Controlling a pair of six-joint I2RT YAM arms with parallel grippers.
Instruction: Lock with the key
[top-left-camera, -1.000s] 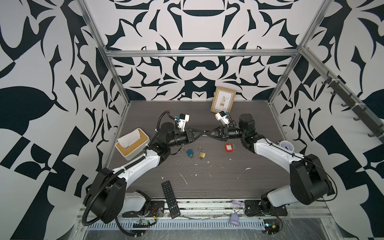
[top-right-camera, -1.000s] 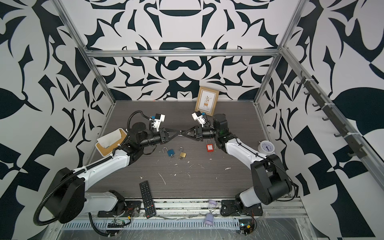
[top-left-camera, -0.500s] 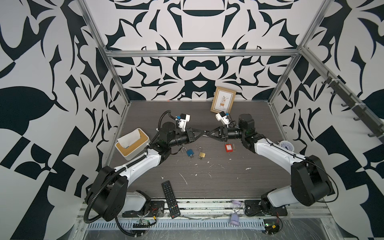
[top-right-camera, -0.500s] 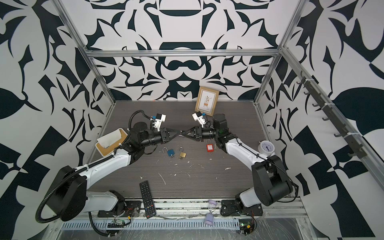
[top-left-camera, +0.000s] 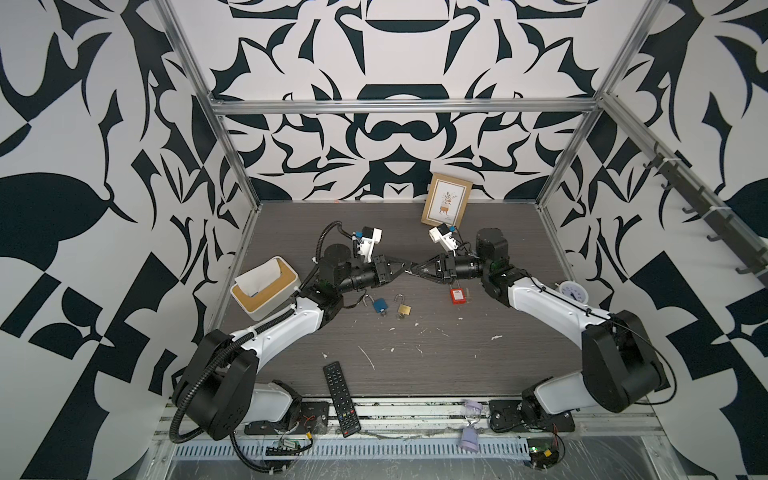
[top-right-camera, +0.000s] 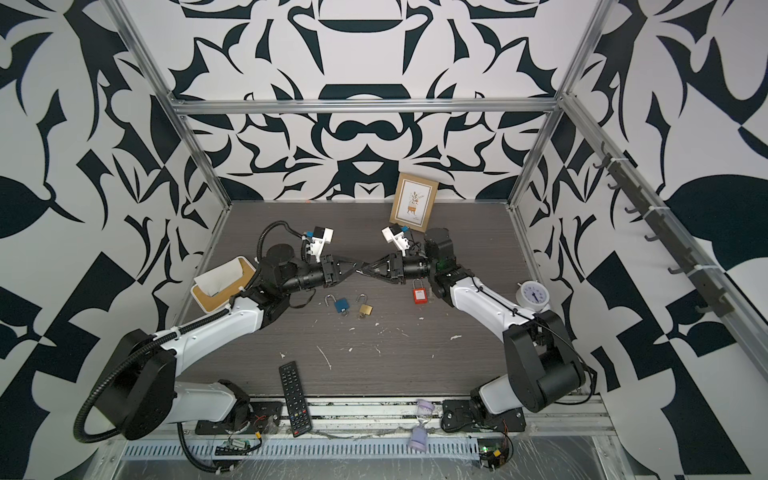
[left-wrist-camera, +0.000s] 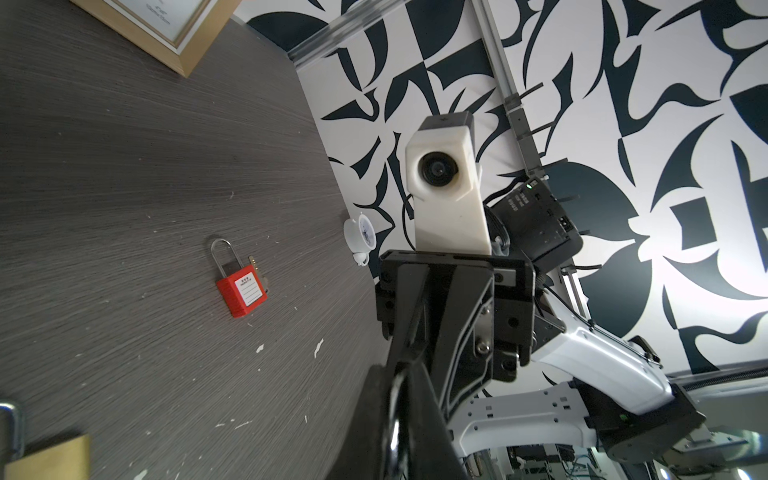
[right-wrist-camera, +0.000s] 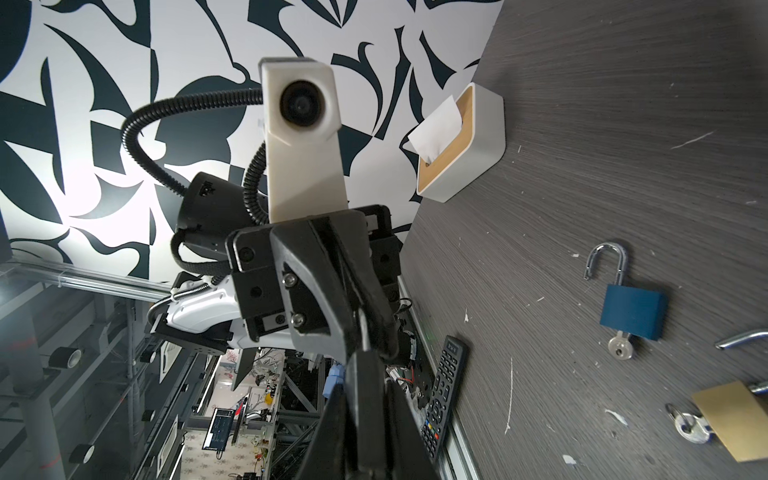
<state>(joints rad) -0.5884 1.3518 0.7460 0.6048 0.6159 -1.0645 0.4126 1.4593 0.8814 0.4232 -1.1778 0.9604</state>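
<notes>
left gripper (top-left-camera: 404, 266) pinched shut | right gripper (top-left-camera: 412, 271) jaws near-closed | tips meet mid-air, likely a handoff, held item too small to identify | blue padlock (top-left-camera: 380, 304) and brass padlock (top-left-camera: 404, 309) flat on table (top-left-camera: 457, 353) just below, shackles open, keys in

Dark wood-grain table (top-left-camera: 457, 353), white scraps (top-left-camera: 368, 357) mid/near. Left: tissue box (top-left-camera: 266, 293). Centre: blue padlock (top-left-camera: 379, 304) & brass padlock (top-left-camera: 404, 308) side by side, shackles open; red padlock (top-left-camera: 456, 296) to their right. Far: picture frame (top-left-camera: 446, 205) against back wall. Right edge: clock (top-left-camera: 573, 292). Near edge: remote (top-left-camera: 340, 399).
</notes>
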